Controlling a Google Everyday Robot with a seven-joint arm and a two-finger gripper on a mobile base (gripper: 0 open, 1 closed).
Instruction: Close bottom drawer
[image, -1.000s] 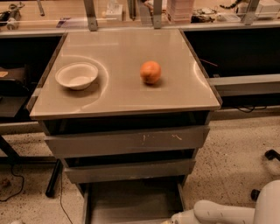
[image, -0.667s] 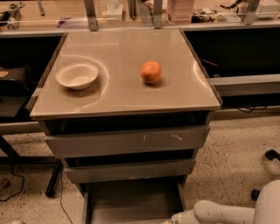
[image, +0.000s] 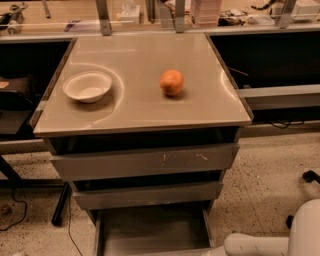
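Note:
The bottom drawer is the lowest of three grey drawers in the cabinet and stands pulled out toward me, showing its shallow grey tray. Its front runs along the lower edge of the camera view and is mostly cut off. My white arm comes in from the bottom right. My gripper sits at the drawer's front right corner, right at the edge of the view and largely out of frame.
The widest top drawer with pale scratches and the middle drawer each stick out a little. On the cabinet top stand a white bowl and an orange. Dark table legs and cables lie to the left.

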